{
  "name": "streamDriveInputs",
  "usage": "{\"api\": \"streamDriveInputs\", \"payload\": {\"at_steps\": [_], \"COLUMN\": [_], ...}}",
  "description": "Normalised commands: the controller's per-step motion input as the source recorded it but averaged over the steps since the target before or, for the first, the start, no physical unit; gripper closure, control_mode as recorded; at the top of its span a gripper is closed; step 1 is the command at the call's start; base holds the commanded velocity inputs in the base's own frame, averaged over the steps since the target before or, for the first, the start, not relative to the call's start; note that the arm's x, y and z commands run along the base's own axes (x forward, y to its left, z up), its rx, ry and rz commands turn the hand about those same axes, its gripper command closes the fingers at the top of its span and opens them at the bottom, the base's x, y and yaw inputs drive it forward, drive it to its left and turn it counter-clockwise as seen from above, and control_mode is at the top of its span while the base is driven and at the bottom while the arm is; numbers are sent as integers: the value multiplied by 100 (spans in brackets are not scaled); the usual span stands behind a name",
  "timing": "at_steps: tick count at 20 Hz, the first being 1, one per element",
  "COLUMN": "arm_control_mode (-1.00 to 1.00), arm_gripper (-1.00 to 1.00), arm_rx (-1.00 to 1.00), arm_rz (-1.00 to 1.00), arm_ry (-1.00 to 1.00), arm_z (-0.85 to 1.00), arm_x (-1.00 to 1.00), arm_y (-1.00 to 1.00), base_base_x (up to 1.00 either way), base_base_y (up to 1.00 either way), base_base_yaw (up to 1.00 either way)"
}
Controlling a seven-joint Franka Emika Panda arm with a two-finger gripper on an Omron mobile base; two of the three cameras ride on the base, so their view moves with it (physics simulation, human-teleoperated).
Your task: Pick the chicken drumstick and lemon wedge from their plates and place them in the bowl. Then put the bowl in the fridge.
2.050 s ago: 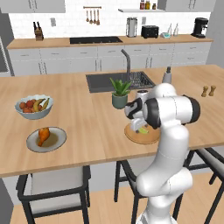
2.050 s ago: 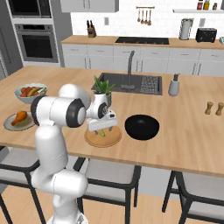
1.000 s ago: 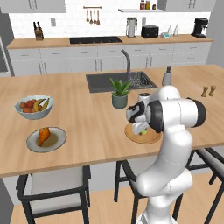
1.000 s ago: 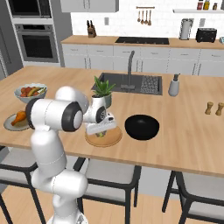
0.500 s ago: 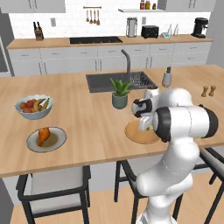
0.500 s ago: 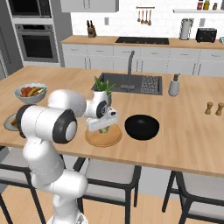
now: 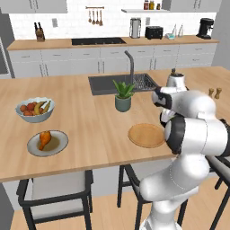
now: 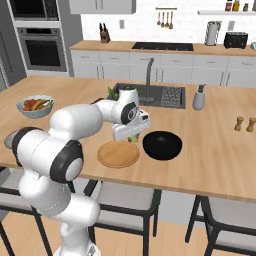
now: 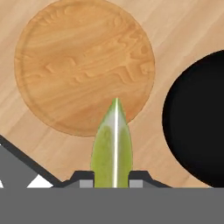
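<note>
Where the left base view looks across the pale wood counter, the round tan wooden plate [image 7: 146,134] lies bare, and the glossy drumstick [image 7: 44,138] sits far left on its grey plate [image 7: 47,143]. From the right base view, the pincer [image 8: 132,137] hangs between wooden plate and black bowl [image 8: 162,145]. Seen from the hand, it pinches the smooth, pointed lemon wedge [image 9: 112,143].

- Lemon wedge [image 9: 112,146]: pale yellow-green, with a bright highlight along its edge.
- Wooden plate [image 9: 85,65]: tan, with visible grain.
- Bowl [image 8: 162,145]: black throughout.
- Second plate [image 7: 47,143]: grey rim, brownish centre.
- Drumstick [image 7: 43,138]: glossy orange-brown.
- Fruit bowl [image 7: 35,109]: white, holding red and yellow fruit.
- Countertop [image 7: 85,117]: light wood.
- Potted plant [image 7: 122,95]: green leaves, grey pot.
</note>
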Motion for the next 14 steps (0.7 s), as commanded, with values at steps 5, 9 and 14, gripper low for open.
{"api": "streamDriveInputs", "payload": {"at_steps": [5,9,14], "arm_control_mode": [-100,-100,-100], "arm_gripper": [100,100,100], "arm_rx": [0,-1,0], "arm_rz": [0,0,0], "arm_ry": [1,0,1], "arm_z": [13,-34,-27], "arm_x": [7,37,53], "arm_y": [-98,-29,0], "base_base_x": [0,0,0], "base_base_y": [0,0,0], "base_base_yaw": [0,0,0]}}
